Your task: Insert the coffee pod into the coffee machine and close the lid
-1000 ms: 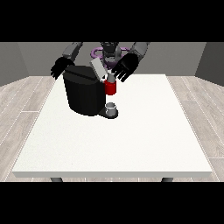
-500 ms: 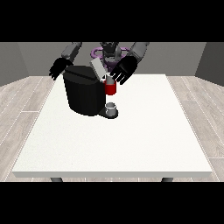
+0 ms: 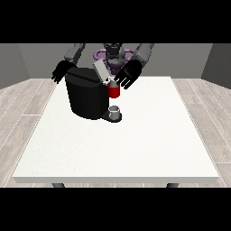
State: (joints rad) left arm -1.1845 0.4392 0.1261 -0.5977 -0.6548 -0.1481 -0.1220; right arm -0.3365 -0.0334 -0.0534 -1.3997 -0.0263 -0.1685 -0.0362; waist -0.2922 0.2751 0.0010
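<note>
The black coffee machine [image 3: 88,97] stands on the white worktop [image 3: 117,144], towards its far left part. Its grey lid [image 3: 101,71] is raised, tilted up and leaning to the view's left. The hand at the view's right [image 3: 127,75] hovers just right of the lid and above a red thing at the machine [image 3: 114,91], with fingers spread and holding the grey pod at its fingertips. The hand at the view's left [image 3: 61,72] hangs with fingers relaxed behind the machine's far corner. The pod shows at the red thing; a grey thing [image 3: 115,111] sits at the machine's base. For closing, the hand at the view's right is nearer and would push the lid down. Compared with a second ago, both hands and the lid look almost unchanged.
</note>
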